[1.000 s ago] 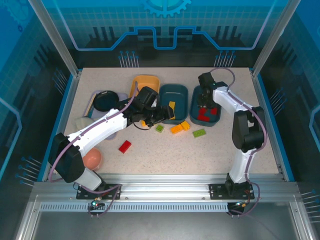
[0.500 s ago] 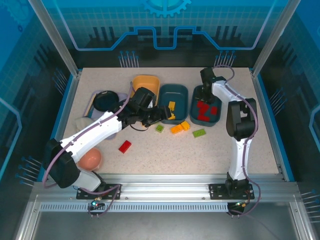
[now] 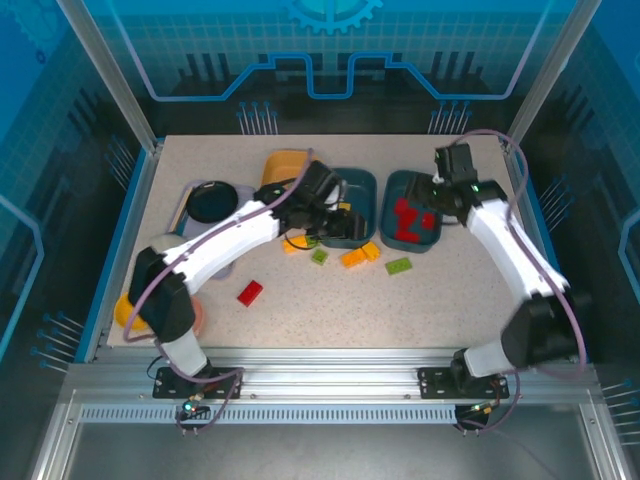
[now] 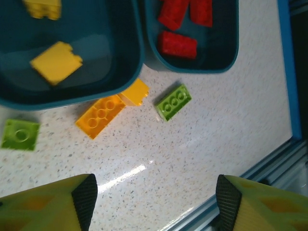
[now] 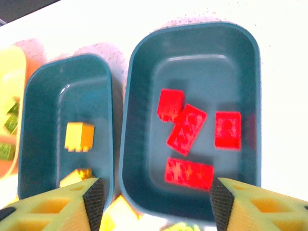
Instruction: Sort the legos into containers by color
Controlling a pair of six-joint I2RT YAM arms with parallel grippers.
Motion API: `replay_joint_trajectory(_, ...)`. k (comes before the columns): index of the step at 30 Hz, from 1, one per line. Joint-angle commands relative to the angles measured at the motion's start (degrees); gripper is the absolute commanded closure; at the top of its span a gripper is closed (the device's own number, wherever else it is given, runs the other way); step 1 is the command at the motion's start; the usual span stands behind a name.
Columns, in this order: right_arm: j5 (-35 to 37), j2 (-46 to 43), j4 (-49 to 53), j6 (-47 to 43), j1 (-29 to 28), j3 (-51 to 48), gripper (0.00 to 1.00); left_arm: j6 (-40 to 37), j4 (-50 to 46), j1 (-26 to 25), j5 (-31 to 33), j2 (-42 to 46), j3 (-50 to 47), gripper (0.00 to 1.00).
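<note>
Left gripper [image 4: 154, 192], mine: fingers spread, empty, above speckled white tabletop [image 4: 192, 154].
Right gripper [image 5: 154, 197], mine: fingers spread, empty, over the tubs.
Right dark teal plastic tub [image 5: 202, 72]: four red plastic bricks [image 5: 186, 129].
Middle dark teal plastic tub [image 5: 45, 82]: yellow plastic bricks [image 5: 79, 134].
Yellow-orange plastic tub [image 5: 12, 62]: green plastic bricks [image 5: 10, 122].
Loose on tabletop: long orange brick [image 4: 100, 115] and small yellow brick [image 4: 134, 91], both just beside the middle tub; lime-green oblong brick [image 4: 173, 102]; lime-green square brick [image 4: 20, 134]; lone red brick [image 3: 250, 292], well apart.

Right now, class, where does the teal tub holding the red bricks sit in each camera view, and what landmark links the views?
Top external: red-brick tub, right of centre.
Left wrist: top right.
Right wrist: centre, slightly right.
Shared landmark: the yellow-brick tub, directly on its left in every view.
</note>
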State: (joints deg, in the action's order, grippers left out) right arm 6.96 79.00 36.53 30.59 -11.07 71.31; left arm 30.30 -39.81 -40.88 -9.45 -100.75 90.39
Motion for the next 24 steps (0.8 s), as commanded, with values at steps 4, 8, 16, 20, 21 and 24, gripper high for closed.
replay_joint_trajectory(4,-3.1,-19.9,8.8,0.0,-2.2,-15.1,0.32,-14.3,-4.1,-7.4,3.3,-13.5,11.1,0.35)
replay_joint_trajectory(8,-6.9,-32.3,16.5,3.2,-2.5,-19.6,0.25,-18.2,-3.9,-10.6,6.4,-21.2,17.6,0.34)
replay_joint_trajectory(16,-10.6,-45.7,25.6,7.6,-2.4,-19.9,0.16,-19.9,-5.2,-12.2,13.0,-32.6,27.6,0.31)
replay_joint_trajectory(20,-10.8,-47.7,28.2,8.3,-2.4,-18.7,0.15,-20.2,-5.8,-12.7,13.8,-36.8,31.5,0.30)
replay_joint_trajectory(21,-10.9,-47.9,28.4,8.2,-2.4,-18.5,0.15,-20.0,-5.8,-12.8,13.9,-37.4,31.9,0.30)
replay_joint_trajectory(24,-10.7,-48.0,29.1,7.9,-2.3,-18.0,0.16,-20.0,-5.7,-13.3,13.9,-39.5,33.3,0.29)
